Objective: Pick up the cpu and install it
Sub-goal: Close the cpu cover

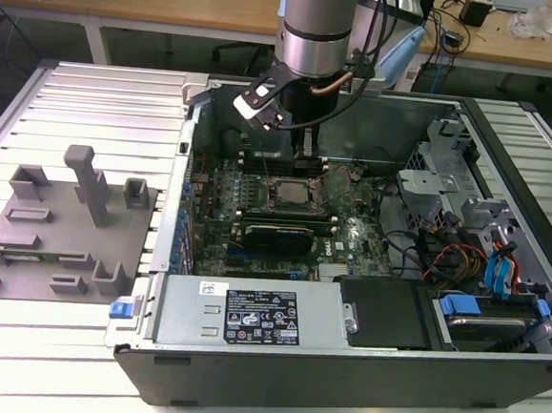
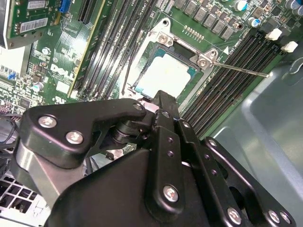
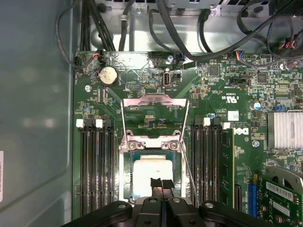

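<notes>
The cpu (image 3: 150,171) lies in the open socket (image 3: 125,185), the gripper (image 3: 161,183) seemingly above it, fingers pressed together.

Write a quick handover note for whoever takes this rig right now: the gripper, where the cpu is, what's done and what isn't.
Gripper: fingers closed together with nothing between them, low over the cpu; contact can't be judged.
Cpu: lying flat in the socket, in both wrist views.
Done: the cpu appears seated.
Left: load plate stands open and lever is swung out, so the socket is not clamped.
</notes>
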